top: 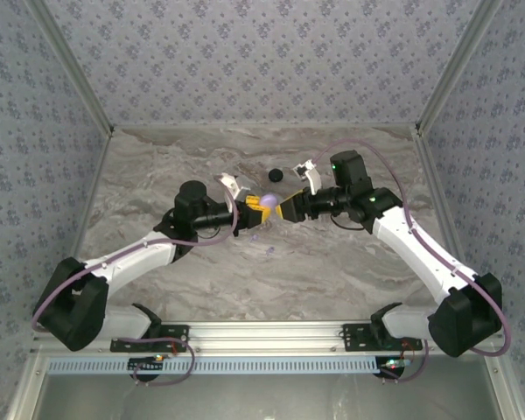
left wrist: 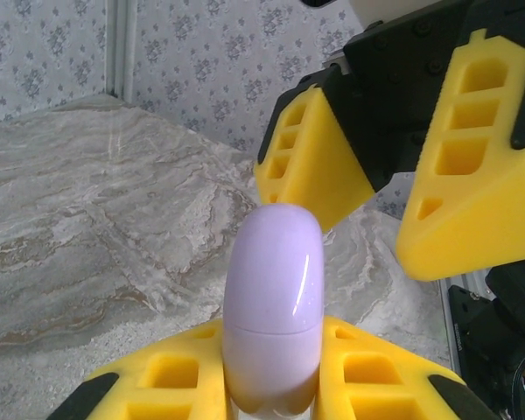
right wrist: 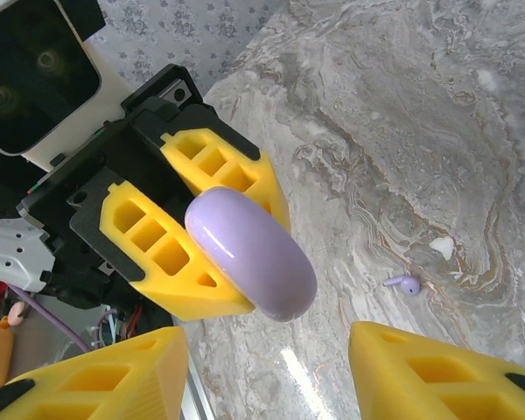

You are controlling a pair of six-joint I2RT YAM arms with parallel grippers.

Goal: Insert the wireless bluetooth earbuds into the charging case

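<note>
Top view: left gripper (top: 256,205) and right gripper (top: 286,210) meet nose to nose mid-table, with the purple charging case (top: 268,200) between them. A black round case (top: 275,175) sits just behind on the marble table (top: 157,175). 2 pale purple earbuds lie on the table nearer the bases, apart from both grippers.

Left wrist view: the left gripper is clamped on the lower end of the purple charging case, rounded top poking up, and the lid looks closed. The right gripper's 2 yellow fingers (left wrist: 319,157) are spread and sit just past the case top. Contact: cannot tell.

Right wrist view: right fingers are apart with nothing between them. The case is ahead of them in the left gripper. 1 earbud lies on the marble, well apart from the case.

Risks:
- The case is glossy and round and gripped at 1 end, so a push on the lid could twist it or squirt it out.
- The arms are crowded, so fingers could knock together.
- Each bud is tiny, so a pinch off-centre likely flicks it away.
</note>
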